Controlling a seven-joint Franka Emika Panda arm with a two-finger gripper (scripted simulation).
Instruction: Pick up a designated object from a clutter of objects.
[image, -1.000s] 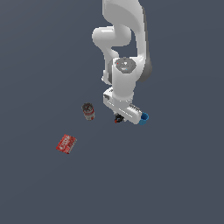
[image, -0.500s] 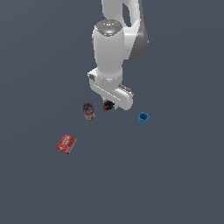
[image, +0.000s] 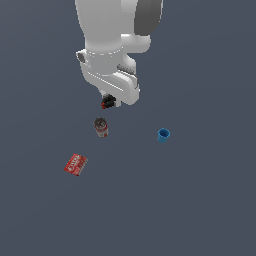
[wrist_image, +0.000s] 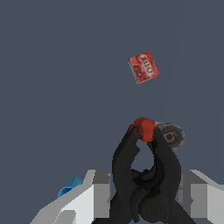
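1. The tool is closed on the black-and-red clamp, lifted above the red-labelled can.
2. The clamp looks light, stiff and spindly; gripping its black handles, not its red tips, seems safest.

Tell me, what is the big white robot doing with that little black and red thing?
The robot's gripper has the little black clamp with red tips between its fingers, and in the exterior view the clamp appears to be up off the floor. The red-labelled can, the flat red box and the blue cup all sit on the grey floor, untouched and apart from each other.
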